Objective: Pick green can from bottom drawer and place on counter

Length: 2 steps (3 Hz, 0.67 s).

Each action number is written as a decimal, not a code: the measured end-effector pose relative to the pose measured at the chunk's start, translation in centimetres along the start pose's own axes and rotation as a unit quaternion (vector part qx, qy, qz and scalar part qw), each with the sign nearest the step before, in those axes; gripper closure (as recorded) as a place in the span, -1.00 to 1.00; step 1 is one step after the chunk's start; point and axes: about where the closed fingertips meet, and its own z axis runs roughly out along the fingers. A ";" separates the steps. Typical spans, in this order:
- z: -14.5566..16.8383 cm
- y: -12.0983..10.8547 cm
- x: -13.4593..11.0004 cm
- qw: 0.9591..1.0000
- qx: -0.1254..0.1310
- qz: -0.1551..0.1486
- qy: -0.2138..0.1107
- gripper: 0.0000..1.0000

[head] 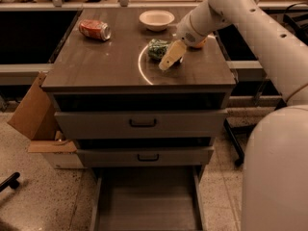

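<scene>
The green can sits on the counter, right of the middle, on the curved white light reflection. My gripper is low over the counter, right beside the can on its front right side, at the end of the white arm that reaches in from the upper right. Whether it touches the can does not show. The bottom drawer is pulled open at the foot of the cabinet, and its floor is bare.
A red-orange can lies at the counter's back left. A white bowl stands at the back middle. An orange round thing sits behind the gripper. A cardboard box leans left of the cabinet. Two handled drawers are shut.
</scene>
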 end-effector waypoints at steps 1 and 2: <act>-2.7 0.3 0.0 1.000 0.017 -0.009 -0.007 -1.00; -6.9 1.0 -0.7 0.998 0.048 -0.024 -0.012 -1.00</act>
